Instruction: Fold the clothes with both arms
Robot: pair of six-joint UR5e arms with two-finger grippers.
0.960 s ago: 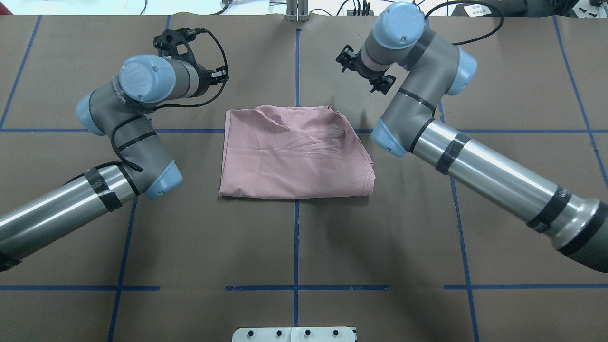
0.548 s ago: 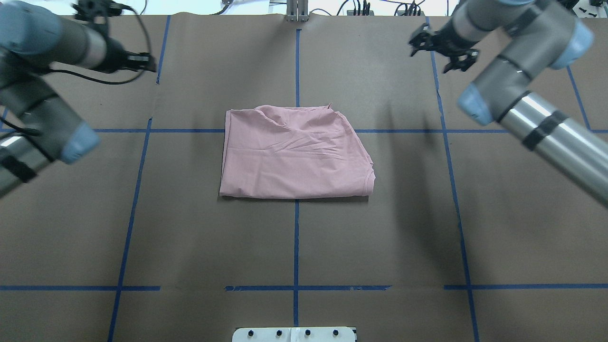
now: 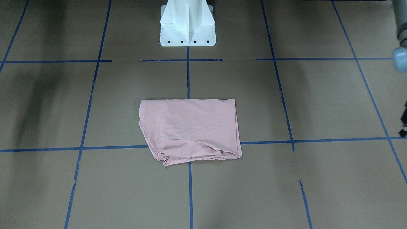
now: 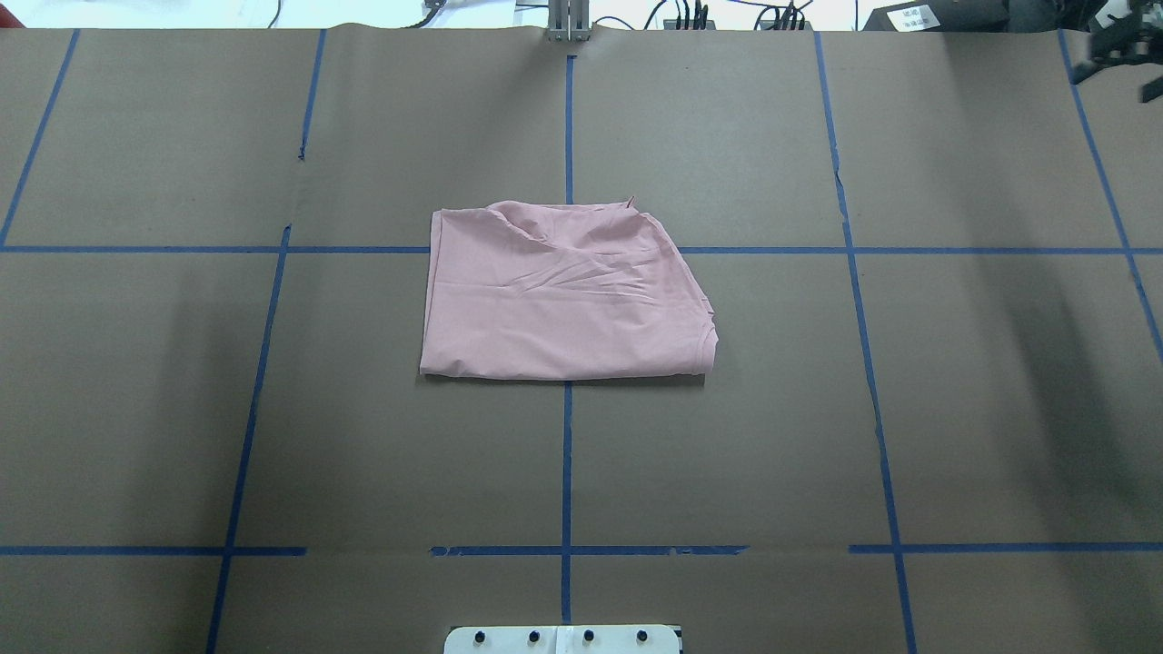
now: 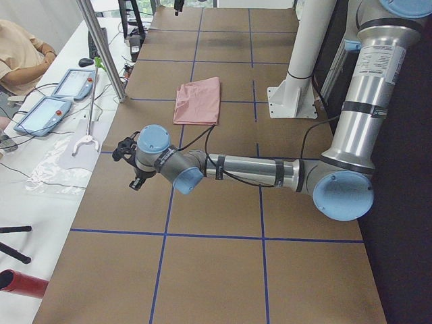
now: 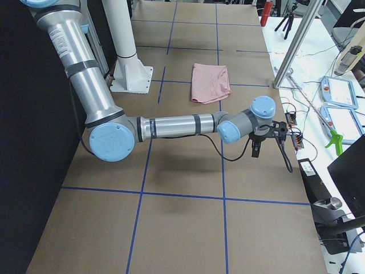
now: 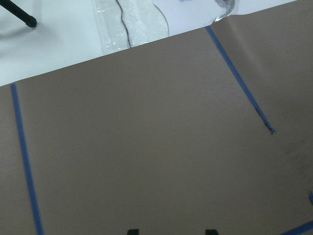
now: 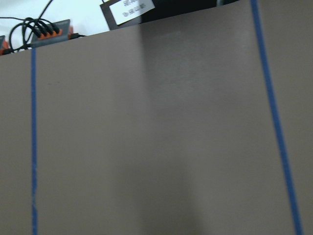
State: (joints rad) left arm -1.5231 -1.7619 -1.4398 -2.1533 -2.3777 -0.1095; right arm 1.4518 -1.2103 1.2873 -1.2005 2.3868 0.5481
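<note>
The pale pink T-shirt (image 4: 568, 295) lies folded into a rough rectangle at the middle of the table, plain side up; it also shows in the front view (image 3: 190, 130). Neither gripper touches it. My left arm is out of the overhead view; its gripper (image 5: 128, 162) hangs over the table's left end. In the left wrist view its fingertips (image 7: 210, 231) stand apart over bare paper, so the left gripper is open and empty. My right gripper (image 4: 1113, 45) is at the far right corner with its fingers apart and empty; it also shows in the right side view (image 6: 274, 134).
Brown paper with blue tape lines (image 4: 566, 454) covers the table. The white pedestal base (image 3: 187, 22) stands at the robot's side. Teach pendants (image 5: 50, 101), a reaching tool and a seated person are beyond the far edge. Cables and a metal post (image 6: 291, 51) line the operators' edge.
Both arms have swung outward, away from the shirt. The left arm has left the overhead view and the right gripper has moved to the far right corner. The shirt has not moved.
</note>
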